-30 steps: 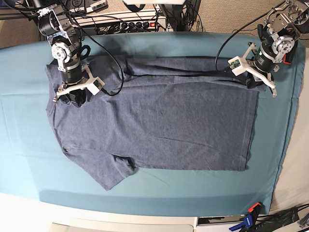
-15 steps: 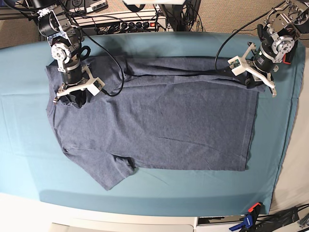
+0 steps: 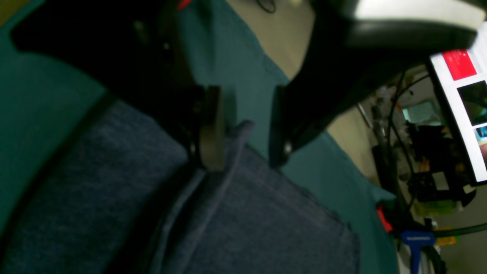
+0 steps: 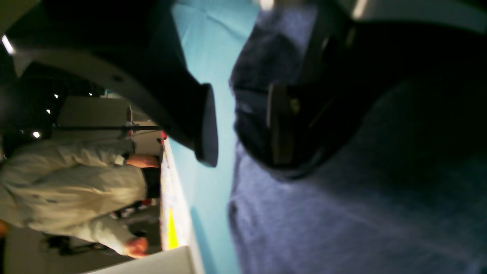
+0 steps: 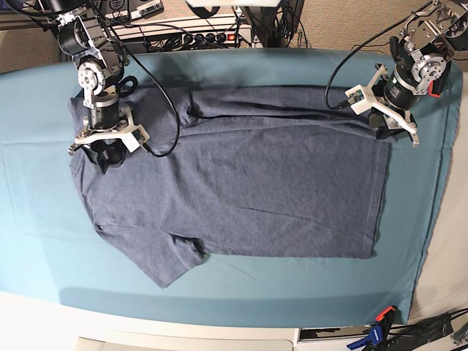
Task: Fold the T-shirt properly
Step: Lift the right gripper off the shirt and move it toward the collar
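Note:
The slate-blue T-shirt (image 5: 248, 190) lies flat on the teal table cloth (image 5: 36, 219), with its far side folded over into a band along the back. My left gripper (image 5: 386, 123) hovers over the shirt's back right corner. In the left wrist view it (image 3: 245, 129) is open, and a peak of the shirt's hem (image 3: 243, 160) rises between the pads without being clamped. My right gripper (image 5: 102, 155) stands over the shirt's left end, near the sleeve. In the right wrist view it (image 4: 239, 125) is open, straddling the shirt's edge (image 4: 342, 213).
Cables and a power strip (image 5: 212, 36) run behind the table. Blue and red clamps (image 5: 376, 333) sit at the front right corner. A person in a light shirt (image 4: 76, 182) stands beyond the table's edge. A monitor (image 3: 464, 110) is off to the side.
Both grippers have opened and let go of the shirt. The right arm has shifted a little to the left. The folded band along the back lies flatter.

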Controlling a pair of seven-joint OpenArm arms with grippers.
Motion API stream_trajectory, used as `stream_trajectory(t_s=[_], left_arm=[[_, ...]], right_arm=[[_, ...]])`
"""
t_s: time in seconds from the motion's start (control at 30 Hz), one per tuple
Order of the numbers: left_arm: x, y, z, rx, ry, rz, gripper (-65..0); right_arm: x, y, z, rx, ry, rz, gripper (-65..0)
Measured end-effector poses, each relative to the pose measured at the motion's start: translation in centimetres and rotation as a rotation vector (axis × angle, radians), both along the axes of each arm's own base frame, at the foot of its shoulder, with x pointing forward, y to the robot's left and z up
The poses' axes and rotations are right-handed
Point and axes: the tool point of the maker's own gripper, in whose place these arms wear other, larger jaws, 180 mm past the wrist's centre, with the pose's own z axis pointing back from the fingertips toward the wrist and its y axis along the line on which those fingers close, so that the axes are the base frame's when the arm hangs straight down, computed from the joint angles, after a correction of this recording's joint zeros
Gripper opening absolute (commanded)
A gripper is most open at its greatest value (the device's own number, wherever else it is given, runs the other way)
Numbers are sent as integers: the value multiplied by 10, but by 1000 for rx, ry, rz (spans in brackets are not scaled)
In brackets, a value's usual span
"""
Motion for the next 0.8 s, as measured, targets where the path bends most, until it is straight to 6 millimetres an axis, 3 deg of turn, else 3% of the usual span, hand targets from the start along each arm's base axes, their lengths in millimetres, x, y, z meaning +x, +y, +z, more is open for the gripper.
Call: stream_trajectory(t_s=[0.23, 0.4, 0.53, 0.67, 0.8], left_arm=[[0, 3, -1, 11, 4, 11, -432], [0, 3, -1, 11, 4, 16, -432], [0, 4, -1, 11, 4, 20, -432], [0, 5, -1, 18, 6, 26, -432], [-1, 8, -2, 29, 11, 41, -432]], right_arm=[[-3, -15, 8, -116, -24, -56, -420], [-19, -6, 17, -142, -26, -26, -420], [-24, -2, 40, -172, -92, -19, -420], [-27, -8, 40, -172, -80, -64, -420], [-40, -3, 35, -232, -14, 7, -420]])
